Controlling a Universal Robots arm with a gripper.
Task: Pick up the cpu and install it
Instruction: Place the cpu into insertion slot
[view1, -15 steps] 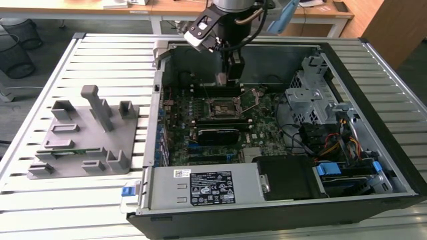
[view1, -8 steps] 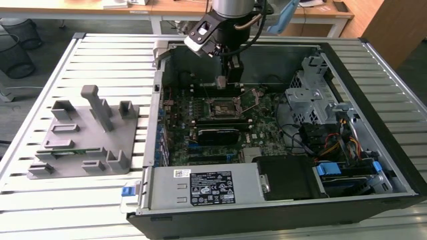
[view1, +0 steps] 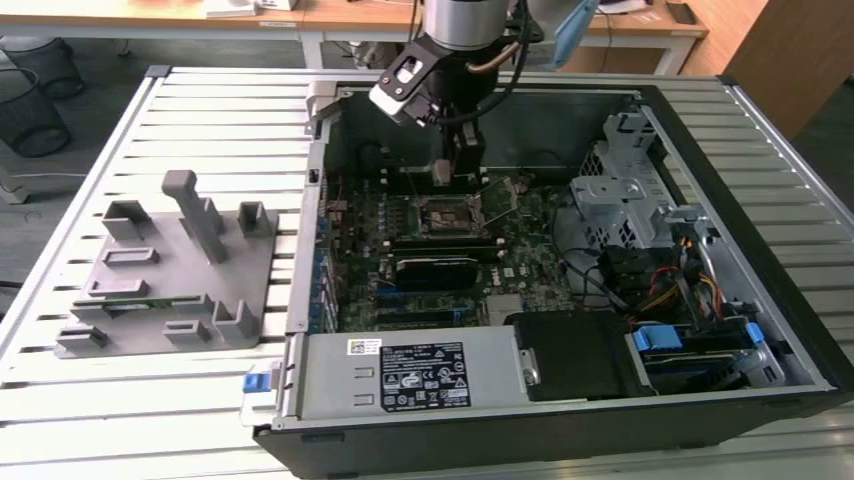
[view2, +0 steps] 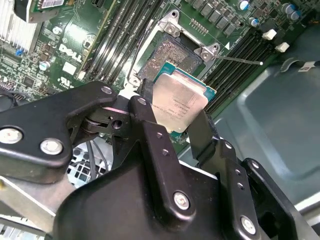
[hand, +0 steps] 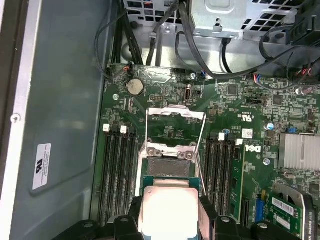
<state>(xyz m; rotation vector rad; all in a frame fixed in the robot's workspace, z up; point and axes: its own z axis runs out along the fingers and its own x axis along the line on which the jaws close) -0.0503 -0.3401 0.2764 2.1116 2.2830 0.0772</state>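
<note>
The cpu (view2: 179, 101) is held clamped in the gripper (view2: 172, 112) just above the open socket (view2: 172, 52); if lowered tilted or offset, socket pins could be bent

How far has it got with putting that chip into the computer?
Done: the pick-up. The gripper is shut on the cpu, gripping it by opposite edges. In hand: the cpu hangs over the open socket on the motherboard, whose metal frame is flipped up. Left: the cpu is not yet seated, and the socket is bare.
</note>
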